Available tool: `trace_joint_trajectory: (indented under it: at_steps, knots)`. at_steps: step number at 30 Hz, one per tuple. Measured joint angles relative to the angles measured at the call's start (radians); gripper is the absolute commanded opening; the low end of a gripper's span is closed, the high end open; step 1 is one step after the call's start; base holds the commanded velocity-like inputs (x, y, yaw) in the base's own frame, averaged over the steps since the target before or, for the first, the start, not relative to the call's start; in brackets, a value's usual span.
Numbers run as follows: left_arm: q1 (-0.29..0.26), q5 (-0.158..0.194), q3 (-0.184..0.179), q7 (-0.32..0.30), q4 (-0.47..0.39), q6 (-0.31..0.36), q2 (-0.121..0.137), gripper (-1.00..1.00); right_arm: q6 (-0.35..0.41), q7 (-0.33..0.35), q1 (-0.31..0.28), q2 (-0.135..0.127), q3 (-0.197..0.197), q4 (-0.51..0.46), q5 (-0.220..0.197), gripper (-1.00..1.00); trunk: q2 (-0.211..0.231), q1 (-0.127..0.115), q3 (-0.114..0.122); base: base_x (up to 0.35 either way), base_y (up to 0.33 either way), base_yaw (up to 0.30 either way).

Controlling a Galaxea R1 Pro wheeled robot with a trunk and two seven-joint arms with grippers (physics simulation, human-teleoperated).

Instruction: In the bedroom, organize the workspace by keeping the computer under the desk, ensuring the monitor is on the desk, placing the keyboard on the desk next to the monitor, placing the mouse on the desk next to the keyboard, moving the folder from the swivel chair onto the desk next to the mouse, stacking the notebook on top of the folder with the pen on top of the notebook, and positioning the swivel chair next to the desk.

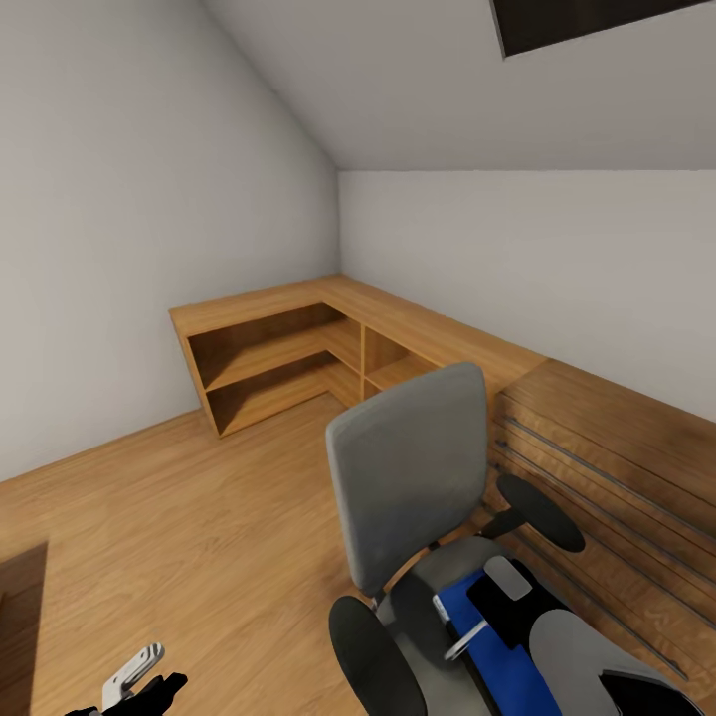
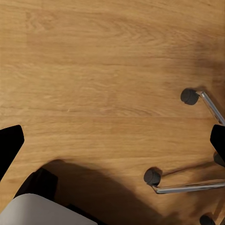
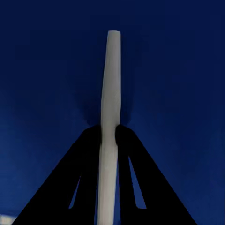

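The right gripper (image 3: pixel 108 133) pinches the pen (image 3: pixel 109 108) lengthwise along its fingers, apparently just above the folder (image 1: pixel 497 651) on the chair (image 1: pixel 413 477) seat; the left gripper's (image 1: pixel 139 686) spread I cannot tell.

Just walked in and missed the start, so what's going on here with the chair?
The robot stands over the grey swivel chair, which sits beside a light-wood drawer chest. A blue folder lies on the seat. The right gripper has its jaws shut on the white pen just above the folder. The left gripper hangs low over the wooden floor, near the chair's castors.
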Motion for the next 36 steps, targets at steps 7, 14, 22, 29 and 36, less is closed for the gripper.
trace_joint_trajectory:
  at_steps: [7,14,22,29,36]
  knots:
    - [0.0,0.0,0.0,0.0,0.0,0.0,0.0,1.0,0.0,0.0,0.0,0.0,0.0,0.0,-0.001,-1.0,0.0,0.0,0.0,0.0,0.0,0.0]
    - [0.0,0.0,0.0,-0.001,0.0,0.0,0.0,1.0,0.0,0.0,0.0,0.0,0.0,0.0,-0.001,-1.0,0.0,0.0,0.0,0.0,0.0,0.0]
    - [0.0,0.001,0.0,-0.001,0.0,0.0,0.0,1.0,0.0,-0.001,0.0,0.0,0.001,0.0,0.003,-1.0,0.014,-0.008,0.006,0.0,0.0,0.0]
    - [0.0,0.002,-0.001,-0.001,0.0,-0.001,0.0,1.0,0.0,0.0,0.0,0.0,0.001,0.0,0.003,-1.0,0.063,-0.034,0.028,0.0,0.0,0.0]
    - [0.0,0.002,-0.002,-0.001,0.0,-0.001,0.0,1.0,0.0,0.002,0.0,-0.001,0.001,0.0,0.003,-1.0,0.112,-0.061,0.05,0.0,0.0,0.0]
